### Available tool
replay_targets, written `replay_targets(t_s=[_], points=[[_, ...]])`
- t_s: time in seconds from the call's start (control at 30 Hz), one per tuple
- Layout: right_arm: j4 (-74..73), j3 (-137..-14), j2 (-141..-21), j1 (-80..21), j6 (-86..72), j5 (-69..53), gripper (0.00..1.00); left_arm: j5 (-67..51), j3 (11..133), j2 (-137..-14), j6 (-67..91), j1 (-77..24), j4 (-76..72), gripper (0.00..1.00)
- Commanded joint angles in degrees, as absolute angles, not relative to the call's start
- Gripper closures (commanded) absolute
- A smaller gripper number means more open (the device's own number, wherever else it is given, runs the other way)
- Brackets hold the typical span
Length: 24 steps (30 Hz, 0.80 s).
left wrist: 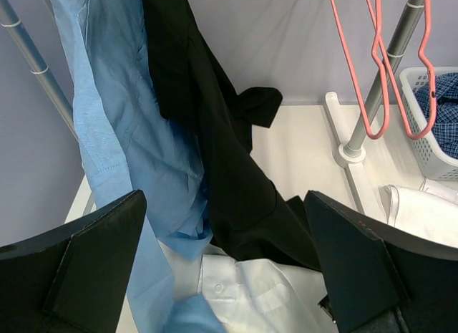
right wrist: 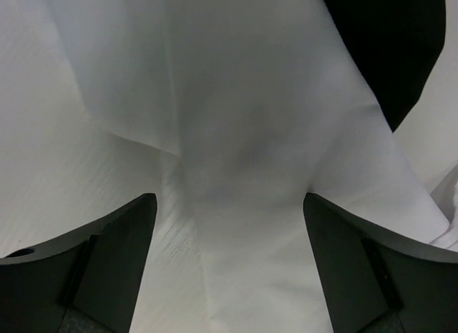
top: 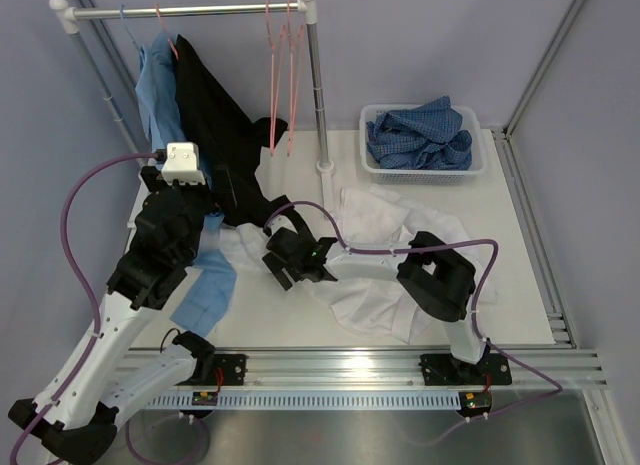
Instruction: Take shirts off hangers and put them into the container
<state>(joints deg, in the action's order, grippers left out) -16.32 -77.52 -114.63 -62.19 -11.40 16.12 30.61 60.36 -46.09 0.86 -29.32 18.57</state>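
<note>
White shirt [right wrist: 107, 97] covers part of the table under the right tool [right wrist: 227, 199], spread wide, empty, like the left tool [left wrist: 225, 197].

blue checked shirt [top: 420, 137] lies crumpled in the white mesh basket [top: 420, 175]; white shirt [top: 375, 295] sprawls on the table [top: 520, 255]; black shirt [top: 210, 115] and light blue shirt [top: 155, 100] hang beside two pink hangers [top: 273, 105].
</note>
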Motion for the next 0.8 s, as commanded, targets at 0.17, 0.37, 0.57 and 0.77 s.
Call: replay_targets(t_s=[0.17,0.37,0.57,0.77], points=[[-19.6,-82.4,-119.1,-62.1,-17.0,27.9,0.2,31.9,60.2,-45.2,0.4,-28.9,14.8,0.01],[-20.6,-81.1,-118.2,-62.1,-18.5,33.0,0.65,32.1,60.2,-45.2,0.4,-28.9,14.8,0.01],[-23.1,-77.2,-109.9,-60.4,-18.8,38.2,1.0,32.1,60.2,-45.0,0.4,-28.8,14.8,0.01],[-27.6,-71.6,-93.3,-55.6,-18.7,43.4,1.0,32.2,60.2,-45.0,0.4,-28.8,14.8,0.01]])
